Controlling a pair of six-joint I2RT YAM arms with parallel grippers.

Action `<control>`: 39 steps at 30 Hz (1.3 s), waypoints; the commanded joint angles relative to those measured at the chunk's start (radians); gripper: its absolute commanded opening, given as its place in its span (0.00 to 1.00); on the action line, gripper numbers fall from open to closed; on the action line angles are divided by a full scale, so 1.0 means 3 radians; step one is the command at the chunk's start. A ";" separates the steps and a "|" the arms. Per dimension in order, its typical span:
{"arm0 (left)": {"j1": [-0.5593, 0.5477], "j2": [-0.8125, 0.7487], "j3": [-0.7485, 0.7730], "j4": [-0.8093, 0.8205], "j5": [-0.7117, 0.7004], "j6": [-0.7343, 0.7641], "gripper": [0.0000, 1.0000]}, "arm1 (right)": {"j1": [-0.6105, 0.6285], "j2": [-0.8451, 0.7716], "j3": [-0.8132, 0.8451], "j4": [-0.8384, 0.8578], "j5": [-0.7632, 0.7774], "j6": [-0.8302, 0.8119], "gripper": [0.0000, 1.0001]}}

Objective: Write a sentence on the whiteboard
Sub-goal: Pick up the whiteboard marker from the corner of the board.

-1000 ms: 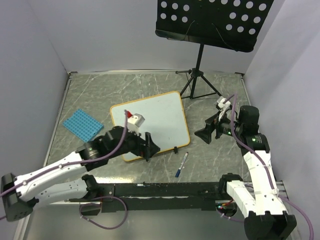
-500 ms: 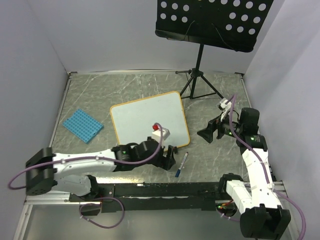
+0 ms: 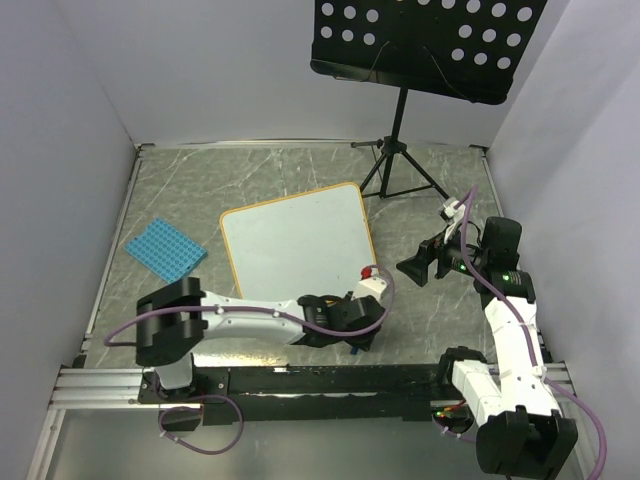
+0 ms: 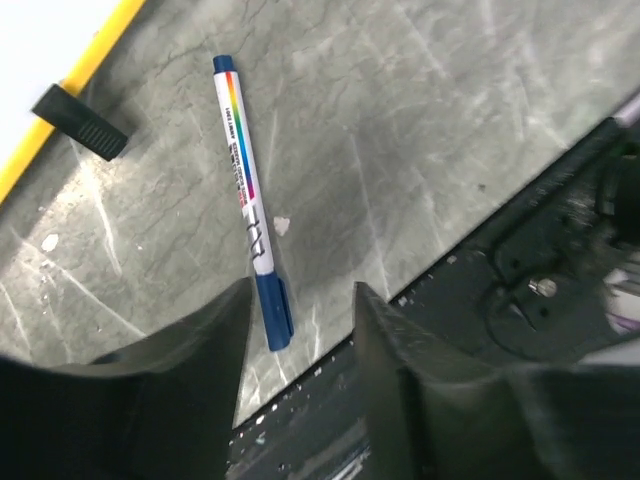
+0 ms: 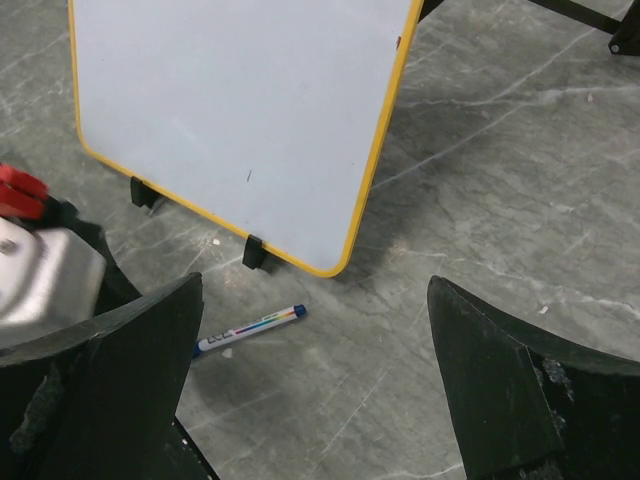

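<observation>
The whiteboard (image 3: 295, 245) lies flat mid-table, white with an orange-yellow frame and black clip feet (image 4: 80, 122). No sentence shows on it; its face (image 5: 240, 120) is blank except for a tiny dark speck. A white marker (image 4: 245, 190) with a rainbow stripe and blue cap lies on the table just off the board's near right corner. My left gripper (image 4: 300, 325) hangs low over it, open but narrowed, with the blue cap end between the fingers beside the left one. My right gripper (image 5: 315, 380) stands wide open and empty, above and right of the marker (image 5: 250, 327).
A black perforated music stand (image 3: 425, 40) on a tripod (image 3: 398, 170) stands at the back right. A blue studded tile (image 3: 165, 250) lies at the left. The black base rail (image 3: 320, 380) runs close in front of the marker. Grey walls close in both sides.
My left arm has swung right from the board's near edge to the marker, dropped over it, and its jaws have narrowed. The right arm has barely shifted.
</observation>
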 commanded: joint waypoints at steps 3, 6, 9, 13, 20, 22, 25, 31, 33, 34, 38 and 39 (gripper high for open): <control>-0.0117 0.0288 0.0362 -0.0457 -0.0261 -0.0097 0.43 | -0.0049 -0.0037 0.0014 0.0095 -0.0063 -0.0056 1.00; -0.0183 0.0335 0.0332 -0.0539 -0.0261 -0.0158 0.42 | -0.0054 -0.0042 0.0019 0.0090 -0.0068 -0.0056 1.00; -0.0209 0.0386 0.0301 -0.0590 -0.0267 -0.0214 0.41 | -0.0054 -0.0047 0.0019 0.0090 -0.0084 -0.0051 1.00; -0.0209 0.0401 0.0306 -0.0575 -0.0272 -0.0240 0.41 | -0.0065 -0.0052 0.0014 0.0090 -0.0089 -0.0051 1.00; -0.0209 0.0544 0.0419 -0.0672 -0.0292 -0.0220 0.36 | -0.0085 -0.0052 0.0009 0.0090 -0.0114 -0.0046 1.00; -0.0209 0.0590 0.0424 -0.0703 -0.0292 -0.0225 0.34 | -0.0095 -0.0057 0.0009 0.0085 -0.0124 -0.0046 1.00; -0.0209 0.0616 0.0419 -0.0698 -0.0287 -0.0235 0.34 | -0.0100 -0.0052 0.0009 0.0090 -0.0135 -0.0046 1.00; -0.0209 0.0682 0.0449 -0.0682 -0.0236 -0.0220 0.30 | -0.0111 -0.0037 0.0009 0.0085 -0.0165 -0.0046 1.00; -0.0209 0.0733 0.0485 -0.0708 -0.0241 -0.0204 0.29 | -0.0116 -0.0047 0.0009 0.0085 -0.0165 -0.0046 1.00; -0.0209 0.0749 0.0496 -0.0738 -0.0246 -0.0199 0.29 | -0.0116 -0.0047 0.0009 0.0090 -0.0170 -0.0046 1.00; -0.0209 0.0897 0.0582 -0.0886 -0.0292 -0.0179 0.28 | -0.0121 -0.0042 0.0009 0.0080 -0.0186 -0.0051 1.00; -0.0209 0.0918 0.0593 -0.0907 -0.0317 -0.0168 0.27 | -0.0121 -0.0032 0.0014 0.0079 -0.0191 -0.0051 1.00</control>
